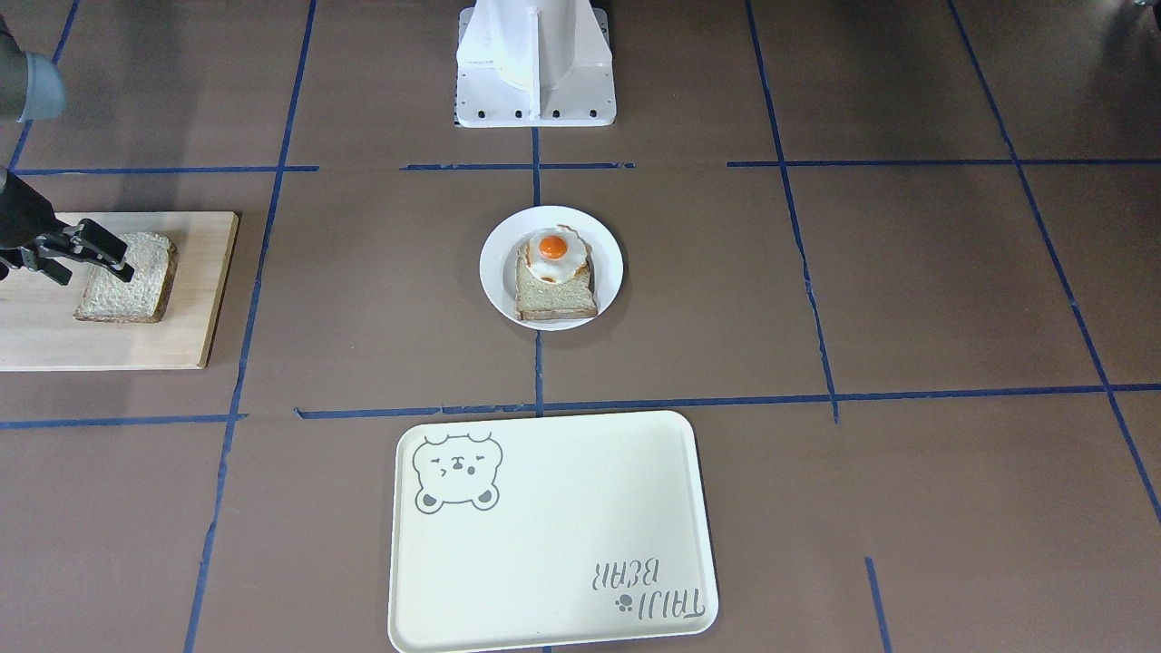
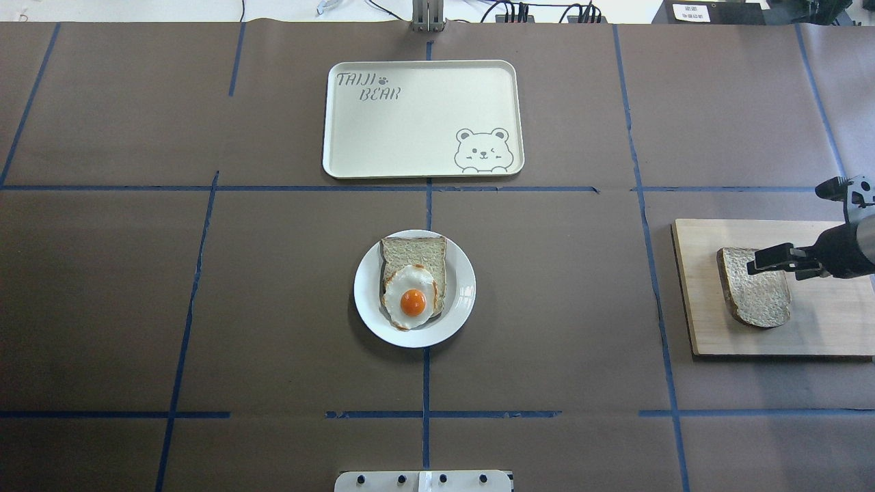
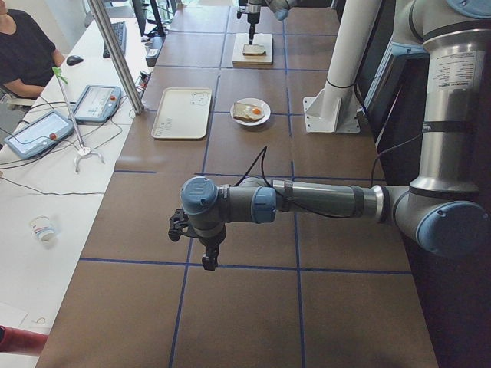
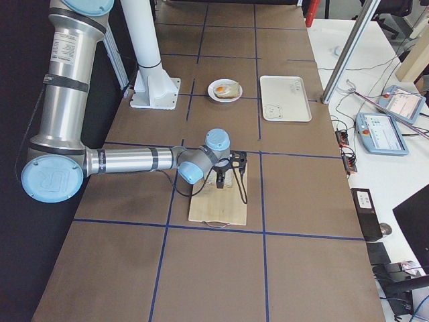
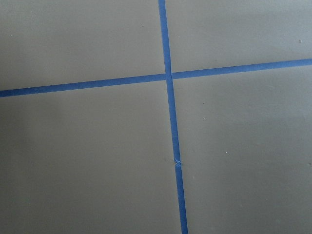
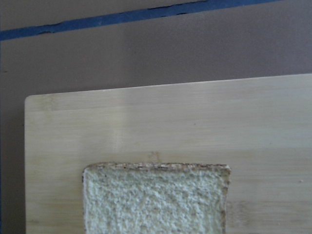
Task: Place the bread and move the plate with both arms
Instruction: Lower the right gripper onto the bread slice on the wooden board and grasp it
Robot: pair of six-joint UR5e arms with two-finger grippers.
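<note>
The bread (image 1: 136,290) is lying flat on the wooden cutting board (image 1: 204,299), far out on the robot's right side of the table (image 1: 816,363). The right hand (image 1: 95,272) is being held just over the slice with its fingers spread and nothing gripped, which looks like a grasp being lined up across the slice. The plate (image 1: 494,272) is sitting at the table's middle, well apart from the board and already carrying an egg-topped slice (image 1: 555,295). There it is likely being left within reach of both arms. The bear tray (image 1: 544,526) is lying beyond it, away from the robot.

The left hand (image 3: 207,257) is being held well above bare table on the robot's far left, probably parked clear. Whether it is clenched or released cannot be told, since only a side view is catching it. Its wrist camera is showing nothing but crossed blue tape (image 5: 168,122). Most of the right arm is being cropped at the frame edges, and contact between fingertips and bread cannot be judged.
</note>
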